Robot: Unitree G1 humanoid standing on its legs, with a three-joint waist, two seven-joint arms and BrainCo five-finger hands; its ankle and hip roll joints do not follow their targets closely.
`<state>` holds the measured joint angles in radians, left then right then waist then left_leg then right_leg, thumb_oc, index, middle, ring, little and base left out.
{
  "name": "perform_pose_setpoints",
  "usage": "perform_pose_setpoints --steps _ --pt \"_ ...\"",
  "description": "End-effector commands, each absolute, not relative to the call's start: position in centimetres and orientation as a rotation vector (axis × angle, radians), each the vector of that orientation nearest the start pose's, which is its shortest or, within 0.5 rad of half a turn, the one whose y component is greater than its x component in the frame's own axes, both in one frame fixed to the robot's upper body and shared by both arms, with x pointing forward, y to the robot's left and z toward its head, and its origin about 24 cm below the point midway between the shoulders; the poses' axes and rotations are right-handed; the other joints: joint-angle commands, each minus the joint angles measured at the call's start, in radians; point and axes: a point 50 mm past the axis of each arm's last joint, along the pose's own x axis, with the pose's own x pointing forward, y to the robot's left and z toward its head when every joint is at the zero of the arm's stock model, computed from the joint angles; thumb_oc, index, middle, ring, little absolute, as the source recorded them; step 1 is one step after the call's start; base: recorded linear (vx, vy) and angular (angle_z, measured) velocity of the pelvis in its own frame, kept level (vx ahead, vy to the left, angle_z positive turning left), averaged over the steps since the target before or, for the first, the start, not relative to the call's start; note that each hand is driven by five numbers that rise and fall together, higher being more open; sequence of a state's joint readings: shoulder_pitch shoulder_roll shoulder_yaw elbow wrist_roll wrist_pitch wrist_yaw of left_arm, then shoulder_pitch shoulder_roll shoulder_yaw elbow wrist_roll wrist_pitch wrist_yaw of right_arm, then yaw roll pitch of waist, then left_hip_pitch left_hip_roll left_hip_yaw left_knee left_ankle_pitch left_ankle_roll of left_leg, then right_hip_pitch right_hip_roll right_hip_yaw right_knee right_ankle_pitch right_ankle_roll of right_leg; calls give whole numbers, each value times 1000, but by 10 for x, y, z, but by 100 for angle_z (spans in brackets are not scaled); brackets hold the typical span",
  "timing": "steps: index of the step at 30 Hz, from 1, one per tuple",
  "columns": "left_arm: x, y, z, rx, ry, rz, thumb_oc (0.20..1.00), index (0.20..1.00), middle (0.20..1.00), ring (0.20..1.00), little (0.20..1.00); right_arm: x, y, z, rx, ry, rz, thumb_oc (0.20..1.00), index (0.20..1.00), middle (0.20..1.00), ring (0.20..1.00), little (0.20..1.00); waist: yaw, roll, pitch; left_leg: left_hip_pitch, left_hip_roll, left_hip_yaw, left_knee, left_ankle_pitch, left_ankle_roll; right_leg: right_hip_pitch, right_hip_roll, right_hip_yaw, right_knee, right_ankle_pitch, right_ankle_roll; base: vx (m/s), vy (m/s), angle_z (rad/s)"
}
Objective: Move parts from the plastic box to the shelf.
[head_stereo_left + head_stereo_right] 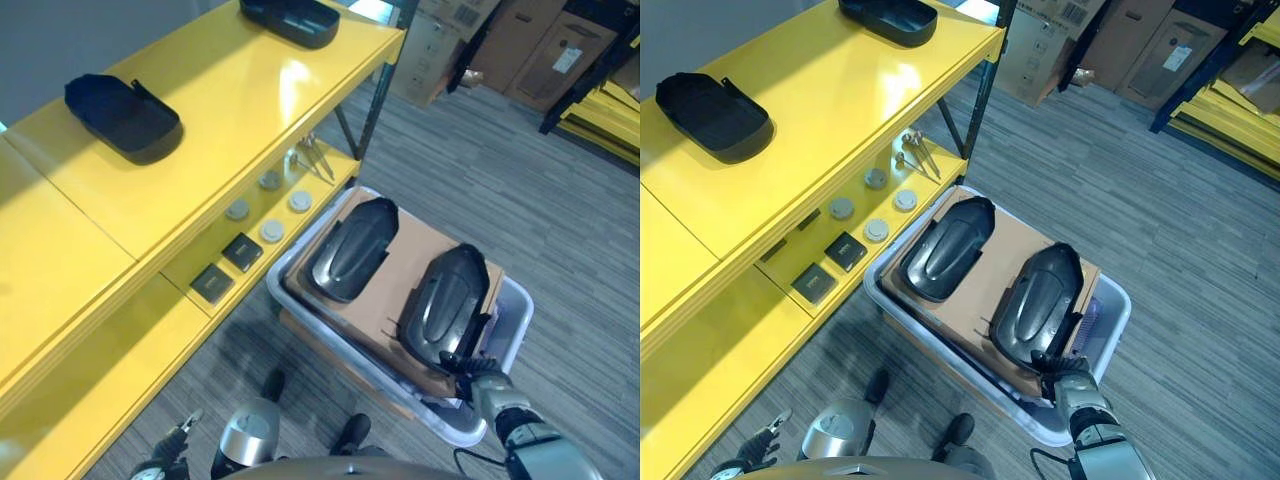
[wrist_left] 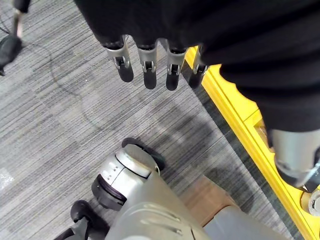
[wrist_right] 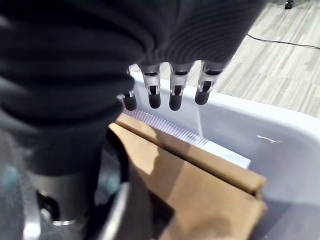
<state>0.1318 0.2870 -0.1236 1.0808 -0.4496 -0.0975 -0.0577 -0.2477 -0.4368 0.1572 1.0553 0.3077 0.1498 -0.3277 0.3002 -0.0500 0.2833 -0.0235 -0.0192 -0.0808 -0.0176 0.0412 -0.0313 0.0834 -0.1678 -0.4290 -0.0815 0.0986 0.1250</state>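
Two glossy black moulded parts lie side by side on a cardboard sheet (image 1: 418, 243) inside the pale plastic box (image 1: 521, 312) on the floor: one to the left (image 1: 352, 250), one to the right (image 1: 445, 300). My right hand (image 1: 488, 388) is at the box's near right corner, open, just by the near end of the right part. Its straight fingers (image 3: 175, 95) hang above the cardboard and the box's wall (image 3: 240, 125). Two more black parts rest on the yellow shelf's top board (image 1: 250, 100), one near (image 1: 122, 115) and one far (image 1: 290, 18). My left hand (image 1: 165, 462) hangs open low on the left, fingers (image 2: 147, 70) over the carpet.
The shelf's lower board carries grey round discs (image 1: 272, 230), small black boxes (image 1: 242, 250) and metal tools (image 1: 310, 155). A shelf post (image 1: 375, 100) stands just behind the plastic box. Cardboard cartons (image 1: 545, 45) and more yellow racking (image 1: 610, 110) stand at the far right.
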Motion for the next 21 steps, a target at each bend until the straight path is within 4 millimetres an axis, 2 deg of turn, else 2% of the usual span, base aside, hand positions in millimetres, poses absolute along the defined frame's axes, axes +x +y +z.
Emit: perform_pose_setpoints --steps 1,2,3,4,21 --pt "74 258 -152 -25 1092 241 1000 1000 1000 1000 1000 208 -314 -79 -424 865 -504 1000 1000 1000 1000 1000 28 28 -40 -45 61 -28 30 -53 -14 -18 -55 58 35 -29 93 15 -37 1" --pt "74 259 -152 -22 1091 240 1000 1000 1000 1000 1000 206 -313 -81 -419 869 -503 1000 1000 1000 1000 1000 29 27 -40 -45 61 -29 31 -54 -14 -17 -55 58 35 -29 93 11 -34 1" --pt "75 259 -151 -17 1091 237 1000 1000 1000 1000 1000 205 -313 -82 -411 872 -505 517 517 517 517 517 31 25 -39 -46 61 -31 33 -55 -14 -16 -55 57 35 -29 93 9 -33 1" --pt "76 259 -151 -15 1090 237 1000 1000 1000 1000 1000 205 -312 -83 -408 872 -507 200 200 200 200 200 31 24 -38 -46 62 -32 34 -55 -14 -16 -55 56 36 -29 93 0 0 0" --pt "73 257 -151 -47 1080 209 1000 1000 1000 1000 1000 204 -311 -83 -368 849 -502 200 200 200 200 200 32 14 -73 -15 74 -24 33 -67 -21 16 -50 63 24 -39 94 2 0 0"
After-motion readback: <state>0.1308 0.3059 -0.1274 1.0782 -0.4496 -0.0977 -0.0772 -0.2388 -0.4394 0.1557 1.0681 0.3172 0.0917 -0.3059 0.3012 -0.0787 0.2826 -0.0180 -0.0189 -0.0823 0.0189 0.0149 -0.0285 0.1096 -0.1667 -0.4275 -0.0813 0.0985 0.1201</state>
